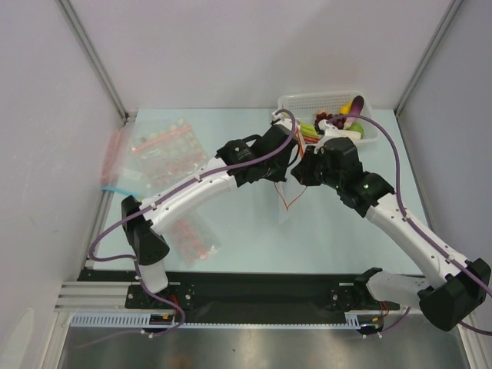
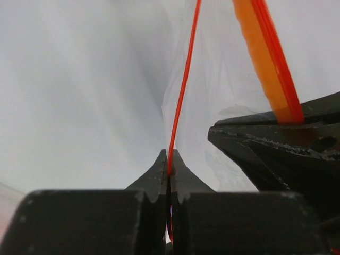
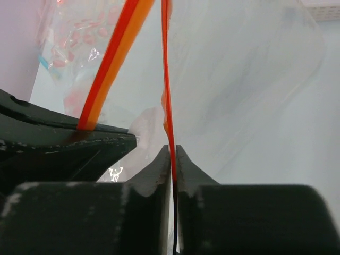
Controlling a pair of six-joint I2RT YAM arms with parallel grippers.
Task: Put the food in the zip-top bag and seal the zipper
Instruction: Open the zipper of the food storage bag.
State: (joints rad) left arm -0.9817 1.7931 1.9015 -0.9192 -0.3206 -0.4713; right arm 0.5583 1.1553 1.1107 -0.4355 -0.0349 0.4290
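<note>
1. Closest to the left wrist lens, the black left gripper (image 2: 168, 159) is pinching the thin red-orange plastic zipper strip (image 2: 183, 90), jaws pressed fully together, with the strip running up toward 12 o'clock.
2. At the right wrist lens, the matching right gripper (image 3: 171, 151) is clamping the same way, jaws closed with only a thin red-orange edge between them. Each wrist view is showing the other gripper on a broader orange stretch, so they seem to be holding opposite lips.
3. Between them, the clear, roughly square plastic zip-top bag (image 3: 239, 69) is hanging over the middle of the pale green table (image 1: 338, 231), apparently empty.
4. At 1 o'clock on the table, the long green-and-white scallion stalk (image 1: 309, 129) and the dark purple-red grapes (image 1: 332, 119) are lying in a white slotted basket (image 1: 307, 100), well apart from the bag.
5. Judging by this, the arms are parting the bag's mouth and nothing is loaded yet. The next move calls for one gripper holding its lip while the other is releasing and reaching toward 1 o'clock for the food. The slack mouth could fall shut.
</note>
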